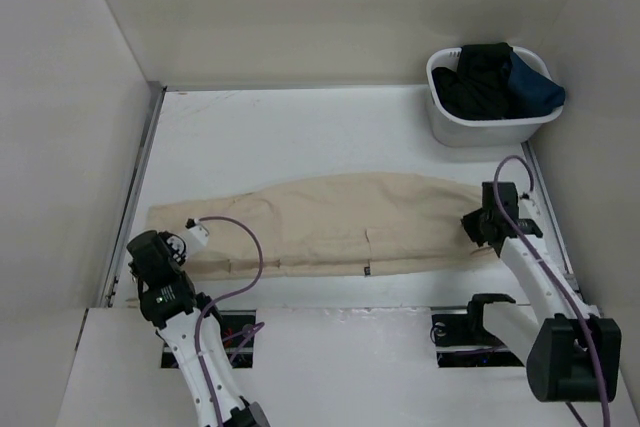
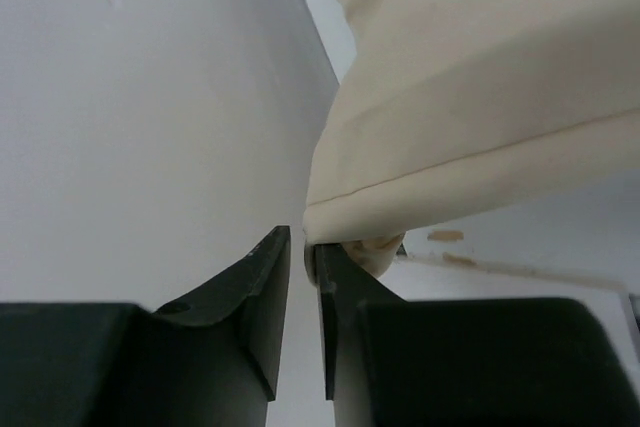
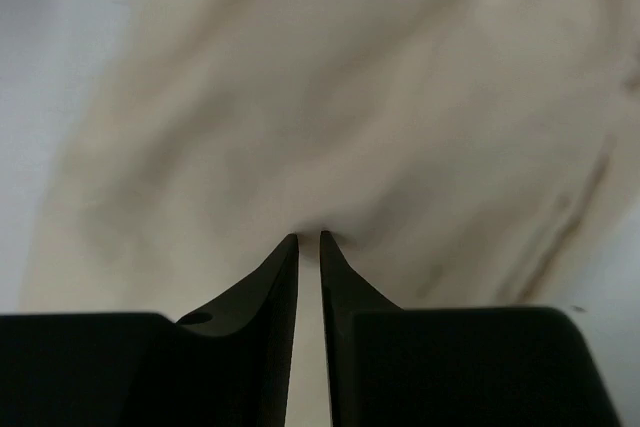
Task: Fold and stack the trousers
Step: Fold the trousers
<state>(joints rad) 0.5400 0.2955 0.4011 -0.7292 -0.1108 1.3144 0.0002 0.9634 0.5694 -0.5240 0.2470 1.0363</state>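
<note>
The trousers point(image 1: 340, 227) lay flat on the white table point(image 1: 300, 137), nearer to me than the white basin point(image 1: 480, 132). They stretched in one long tan band from just below the basin far out to its left. The basin itself sat well apart from them and held a bundle of black and blue clothes point(image 1: 495, 77).

My right pincer point(image 3: 309, 237) was at the end of the trousers closest to the basin. Its two dark fingers stood nearly together, with only a thin slit between them, and their tips pressed against the cloth. The view there was blurred, so I could not tell whether any fabric was caught between them.

My left pincer point(image 2: 303, 237) was at the far end of the trousers, the end farthest from the basin. Its fingers were also drawn close with a narrow gap, through which the bare table showed. A folded hem met the tips, and a small bunch of cloth sat against the outer side of one finger. Whether the hem was really pinched, I could not tell.
</note>
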